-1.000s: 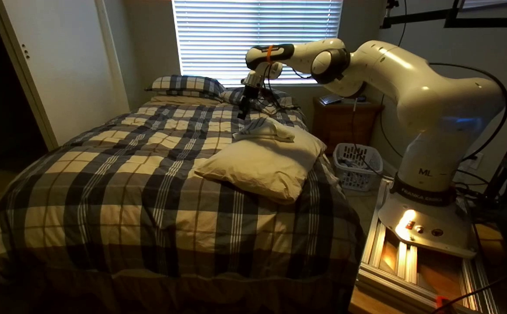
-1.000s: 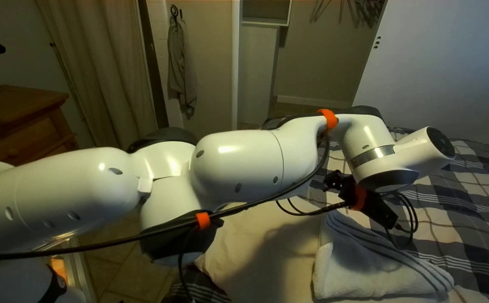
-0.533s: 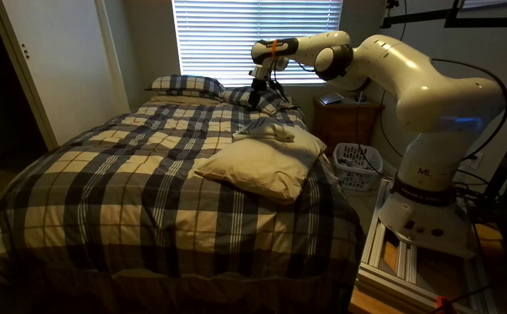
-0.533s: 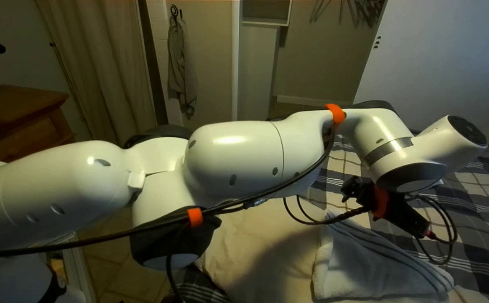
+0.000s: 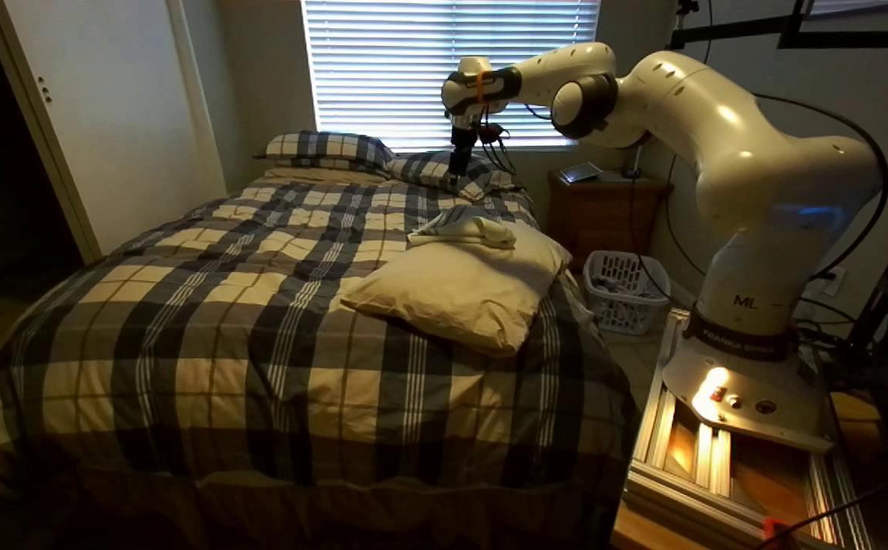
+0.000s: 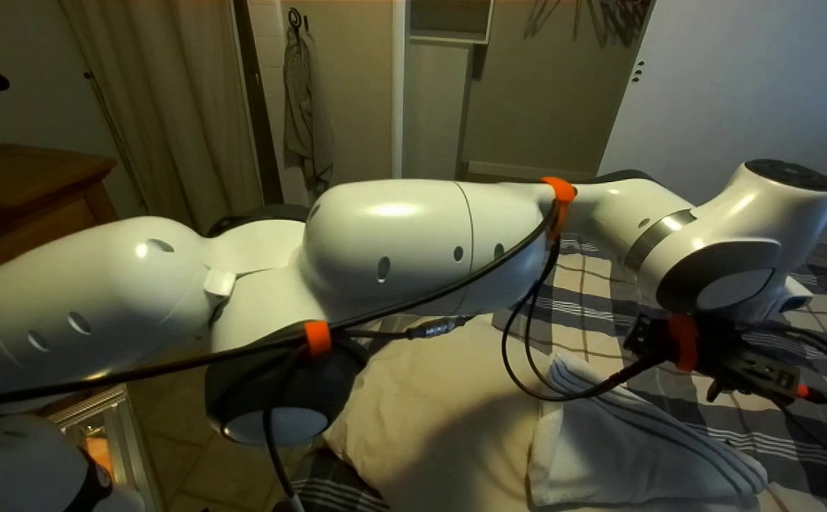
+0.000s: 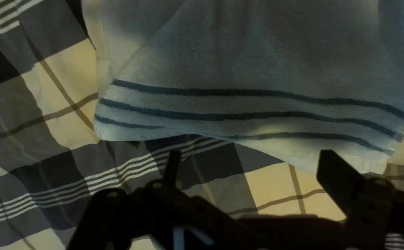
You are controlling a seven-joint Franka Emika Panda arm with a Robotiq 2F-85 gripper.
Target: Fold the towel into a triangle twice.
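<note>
Most of an exterior view is being filled by the plaid bedspread (image 5: 222,328); right of centre the cream pillow (image 5: 451,290) is being borne on it, and at the pillow's upper edge the striped white towel (image 5: 465,231) is being supported. In the wrist view the upper frame is being taken up by the towel, its dark-striped edge being stretched from left to lower right. Just below that edge the gripper (image 7: 250,153) is being held with nothing grasped — its fingers (image 7: 336,180) being spread wide left and right, more along the edge than across it. A pinch is probably being prepared: reach toward the upper frame is being called for, perhaps a wrist turn too — the towel's lower-right corner is being offered nearest.
</note>
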